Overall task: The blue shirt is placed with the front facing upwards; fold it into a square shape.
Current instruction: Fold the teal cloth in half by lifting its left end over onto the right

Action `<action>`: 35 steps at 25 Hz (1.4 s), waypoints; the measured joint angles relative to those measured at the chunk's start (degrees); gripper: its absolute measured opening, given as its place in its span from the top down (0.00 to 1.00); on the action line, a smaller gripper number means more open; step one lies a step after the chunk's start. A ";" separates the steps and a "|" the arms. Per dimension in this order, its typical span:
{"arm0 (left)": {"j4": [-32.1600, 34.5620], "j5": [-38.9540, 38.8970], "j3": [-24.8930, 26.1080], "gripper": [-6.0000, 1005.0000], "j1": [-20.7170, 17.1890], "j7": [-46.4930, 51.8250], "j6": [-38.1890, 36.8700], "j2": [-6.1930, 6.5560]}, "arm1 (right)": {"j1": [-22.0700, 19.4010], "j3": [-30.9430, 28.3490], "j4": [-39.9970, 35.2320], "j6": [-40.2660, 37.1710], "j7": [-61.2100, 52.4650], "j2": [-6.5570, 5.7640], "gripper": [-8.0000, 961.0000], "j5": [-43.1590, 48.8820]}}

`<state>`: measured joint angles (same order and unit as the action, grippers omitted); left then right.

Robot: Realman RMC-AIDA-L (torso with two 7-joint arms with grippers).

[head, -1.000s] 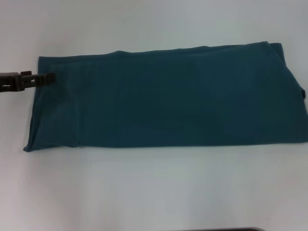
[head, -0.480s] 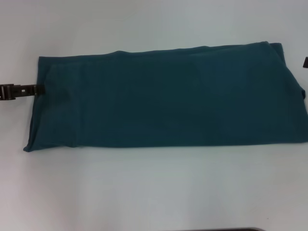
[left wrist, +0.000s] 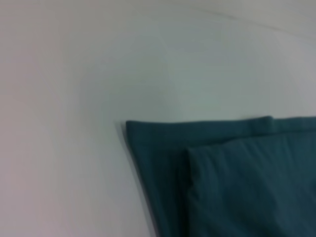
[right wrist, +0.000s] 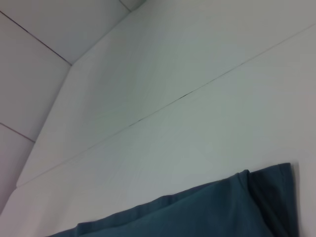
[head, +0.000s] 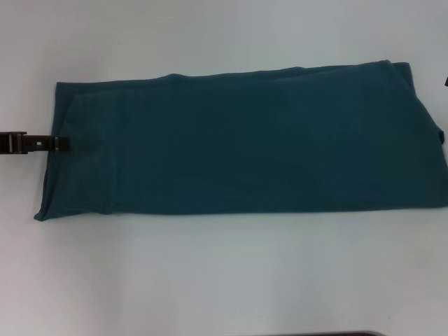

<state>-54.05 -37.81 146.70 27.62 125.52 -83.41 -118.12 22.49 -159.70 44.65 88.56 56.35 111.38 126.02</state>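
The blue shirt (head: 245,140) lay limp in a long band on the bench (head: 224,280), soft and light, best pinched at its short end where the left gripper (head: 61,143) touched, jaws' spread impossible to tell.

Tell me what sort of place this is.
Probably a lab or test bench for robot cloth folding: a plain white table, only a folded blue shirt on it, and the left gripper at the shirt's edge. Pale panelled surfaces lie beyond.
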 joint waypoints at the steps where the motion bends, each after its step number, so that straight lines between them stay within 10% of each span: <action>1: 0.09 0.47 -0.14 0.07 0.24 0.20 0.00 0.02 | 0.00 0.00 0.00 -0.11 0.01 0.00 0.20 0.00; 35: 2.63 3.24 -3.09 0.07 5.50 2.03 -4.14 0.28 | 0.10 0.00 0.00 -1.20 0.59 -0.04 0.20 -0.12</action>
<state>-51.41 -34.56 143.61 33.12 127.55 -87.55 -117.85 22.59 -159.70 44.65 87.35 56.94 111.34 125.90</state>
